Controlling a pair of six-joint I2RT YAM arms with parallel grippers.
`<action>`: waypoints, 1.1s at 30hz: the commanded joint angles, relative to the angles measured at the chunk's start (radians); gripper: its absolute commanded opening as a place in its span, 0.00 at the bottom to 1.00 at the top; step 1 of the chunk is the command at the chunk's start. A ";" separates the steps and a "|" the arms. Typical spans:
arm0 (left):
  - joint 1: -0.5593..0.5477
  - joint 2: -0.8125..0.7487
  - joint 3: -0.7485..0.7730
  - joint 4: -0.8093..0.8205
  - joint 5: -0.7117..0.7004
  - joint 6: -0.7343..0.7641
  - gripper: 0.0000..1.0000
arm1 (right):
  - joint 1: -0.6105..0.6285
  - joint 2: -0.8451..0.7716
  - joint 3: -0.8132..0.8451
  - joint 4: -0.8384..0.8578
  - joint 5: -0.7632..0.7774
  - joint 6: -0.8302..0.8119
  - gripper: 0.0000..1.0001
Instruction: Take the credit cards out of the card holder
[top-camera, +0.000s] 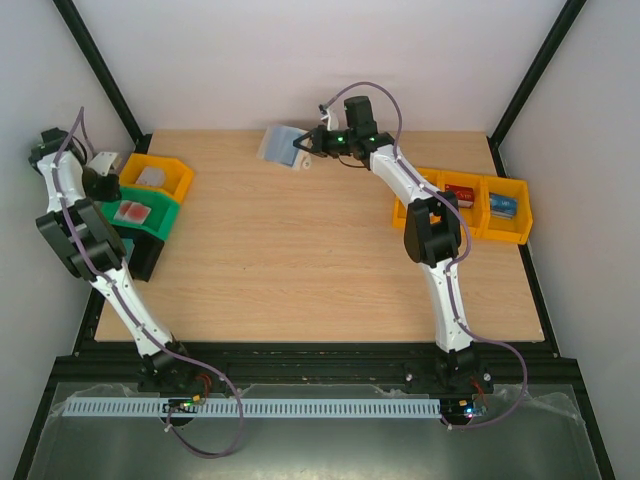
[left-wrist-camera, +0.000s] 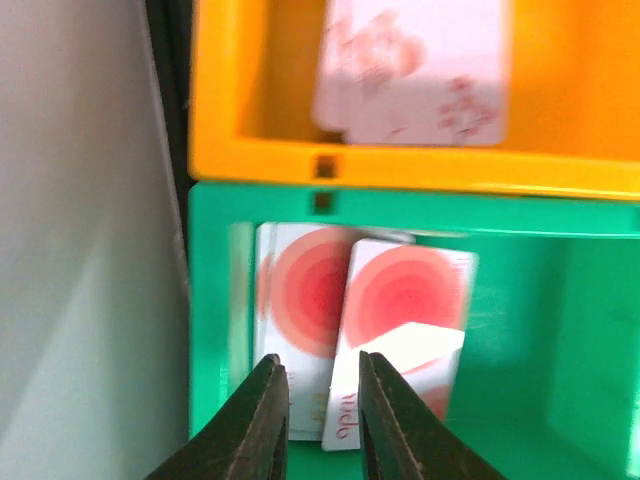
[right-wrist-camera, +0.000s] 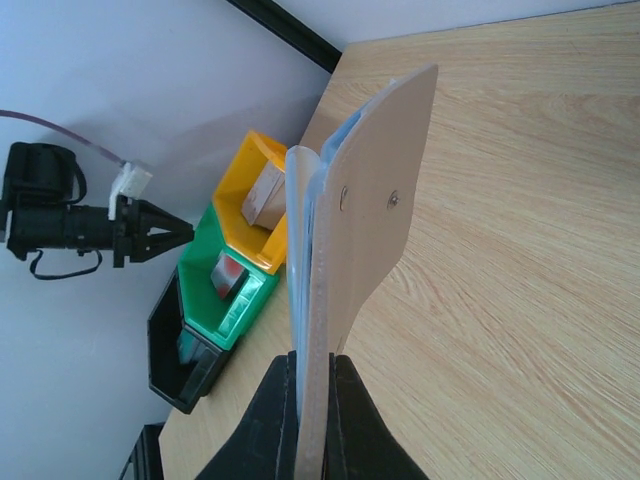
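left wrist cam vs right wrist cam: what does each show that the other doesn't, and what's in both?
Left wrist only: two overlapping red-ringed cards lying in the green bin, and the pink print on a pale card in the yellow bin.
Right wrist only: the holder, edge-on, clamped in the shut right pincer; the table; a black bin.
Both: the green bin, the yellow bin and the left pincer, jaws slightly apart, by the green bin.

The right gripper (right-wrist-camera: 312, 378) clamps its fingers (right-wrist-camera: 262, 420) on the beige card holder (right-wrist-camera: 375, 200), with a yellow bin (right-wrist-camera: 238, 178) and a green bin (right-wrist-camera: 203, 265) left of the card holder.
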 joint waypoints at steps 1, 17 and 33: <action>-0.060 -0.127 -0.065 -0.001 0.148 0.121 0.21 | -0.005 -0.012 0.044 0.028 -0.028 0.009 0.02; -0.163 -0.250 -0.415 0.103 -0.063 0.410 0.09 | -0.006 -0.022 0.038 -0.037 -0.033 -0.038 0.02; -0.252 -0.418 -0.313 0.226 0.406 0.006 0.23 | -0.004 -0.085 0.039 -0.050 -0.074 -0.055 0.02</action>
